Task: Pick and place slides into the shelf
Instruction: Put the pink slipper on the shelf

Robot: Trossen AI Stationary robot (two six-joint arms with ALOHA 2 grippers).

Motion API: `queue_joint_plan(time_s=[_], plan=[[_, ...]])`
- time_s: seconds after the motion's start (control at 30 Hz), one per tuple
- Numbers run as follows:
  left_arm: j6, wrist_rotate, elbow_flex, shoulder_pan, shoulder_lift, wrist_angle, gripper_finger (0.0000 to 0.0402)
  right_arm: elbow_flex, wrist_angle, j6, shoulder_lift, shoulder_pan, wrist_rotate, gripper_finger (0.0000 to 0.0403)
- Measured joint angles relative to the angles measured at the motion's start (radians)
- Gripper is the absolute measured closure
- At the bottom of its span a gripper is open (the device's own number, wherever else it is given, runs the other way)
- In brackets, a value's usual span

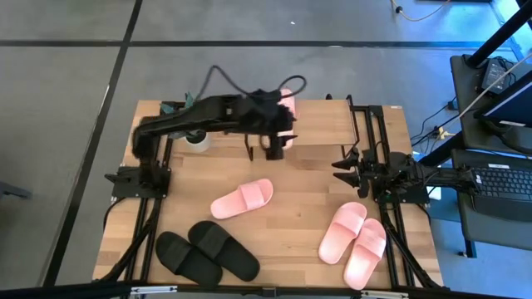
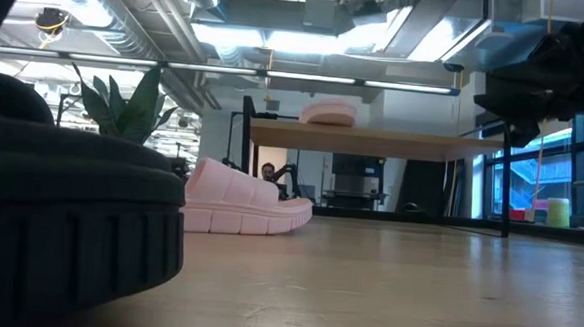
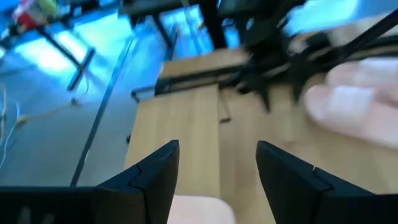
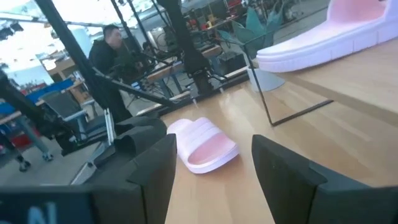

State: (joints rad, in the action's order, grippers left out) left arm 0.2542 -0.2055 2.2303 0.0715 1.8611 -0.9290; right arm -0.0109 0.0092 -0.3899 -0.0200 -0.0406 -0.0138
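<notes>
One of the six slides looks to be put away. It is the pink slide on the shelf (image 1: 288, 101), lying on the top board right by the left gripper (image 1: 274, 148) and partly hidden under that arm. In the low view it sits flat on the board. The left gripper hangs over the shelf (image 1: 332, 124) at its table-side edge. Its fingers (image 3: 155, 171) are about half open with nothing between them, and a pale pink blur shows just under them. I take that as a placing step just finished.

Five slides are still on the table, so most of the job remains. The lone pink slide (image 1: 242, 198) is a short way out from the left gripper, lying at an angle mid-table, and would probably be the easiest to fetch next. The pink pair (image 1: 342, 232) is further off, side by side just beyond the right gripper (image 1: 341, 166). That gripper waits low at the table's right side, fingers half open and empty. The black pair (image 1: 218, 252) is farthest from the left gripper, overlapping at the table's opposite edge. The lower tier of the shelf holds nothing.
</notes>
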Motion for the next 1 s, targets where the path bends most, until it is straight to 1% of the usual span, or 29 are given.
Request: queue_joint_plan(time_s=[0.1, 0.23, 0.33, 0.4, 0.53, 0.7, 0.8, 0.9, 1.0], plan=[[-0.010, 0.004, 0.000, -0.051, -0.060, -0.039, 0.0195, 0.000, 0.000, 0.042, 0.000, 0.000, 0.001, 0.0192], [-0.017, 0.000, -0.012, -0.152, -0.118, -0.068, 0.0195, 0.000, 0.000, 0.092, -0.002, 0.000, 0.000, 0.0192], [-0.042, -0.046, -0.070, -0.225, -0.141, -0.067, 0.0195, 0.000, 0.000, 0.134, -0.006, 0.000, -0.005, 0.0192], [-0.066, -0.083, -0.131, -0.260, -0.158, -0.047, 0.0195, 0.000, 0.000, 0.142, -0.007, 0.000, -0.007, 0.0192], [-0.130, -0.089, -0.334, -0.303, -0.225, 0.087, 0.0195, 0.000, 0.000, 0.133, -0.007, 0.000, -0.010, 0.0192], [-0.150, -0.068, -0.703, -0.354, -0.355, 0.349, 0.0195, 0.000, 0.000, 0.137, -0.007, 0.000, -0.010, 0.0192], [-0.169, -0.057, -0.897, -0.407, -0.419, 0.495, 0.0195, 0.000, 0.001, 0.133, -0.007, 0.000, -0.015, 0.0192], [-0.203, -0.059, -1.040, -0.450, -0.456, 0.596, 0.0195, 0.000, 0.001, 0.143, -0.006, 0.000, -0.015, 0.0192], [-0.227, -0.063, -1.118, -0.475, -0.465, 0.621, 0.0195, 0.000, 0.001, 0.173, -0.006, 0.000, -0.014, 0.0192]])
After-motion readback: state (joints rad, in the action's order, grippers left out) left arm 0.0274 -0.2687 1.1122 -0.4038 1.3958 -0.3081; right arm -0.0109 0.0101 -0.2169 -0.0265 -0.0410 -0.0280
